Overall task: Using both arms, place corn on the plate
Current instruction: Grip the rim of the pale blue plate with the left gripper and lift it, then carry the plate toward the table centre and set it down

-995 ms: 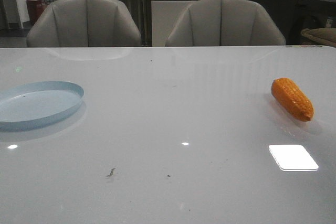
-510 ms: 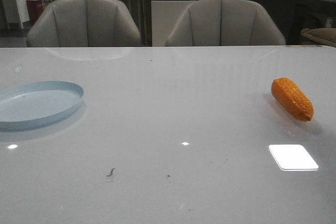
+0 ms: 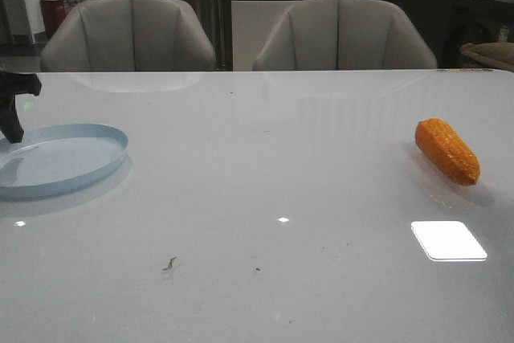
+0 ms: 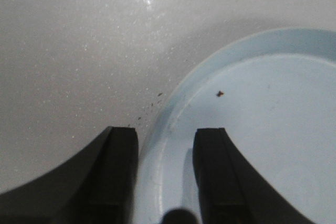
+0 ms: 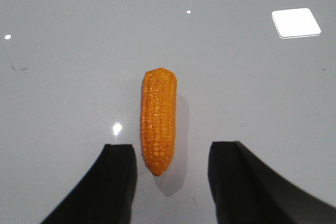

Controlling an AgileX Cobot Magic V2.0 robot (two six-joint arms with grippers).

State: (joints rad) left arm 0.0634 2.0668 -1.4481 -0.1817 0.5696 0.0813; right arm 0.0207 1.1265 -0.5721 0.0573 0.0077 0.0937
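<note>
Orange against the pale grey table (image 3: 265, 198), the corn (image 3: 447, 151) lies on its side far out to the right in the front view, its thick end farther from the camera and its narrow tip nearer. Well apart from it, at the left edge, sits the pale blue plate (image 3: 56, 158), with nothing on it. A dark piece of the left gripper (image 3: 14, 102) shows at the frame's left border, just above the plate's far rim (too little of it shows here to read how the jaws stand). Two grey chairs (image 3: 128, 34) stand behind the table.

From the left wrist view, the left gripper (image 4: 165, 153) has its jaws parted and holding nothing. One black finger is over the bare table (image 4: 79, 66) just outside the plate, the other over the plate's inner surface, so the raised rim of the plate (image 4: 178, 103) runs through the gap between them. Whether either finger touches the plate cannot be told.

From the right wrist view, the right gripper (image 5: 172, 163) is spread wide, grasping nothing. The corn (image 5: 158, 119) lies lengthwise on the table (image 5: 252, 87), its narrow tip reaching into the gap between the two black fingers, closer to one finger than the other, while the thick end points away from them. Neither finger touches the cob.
</note>
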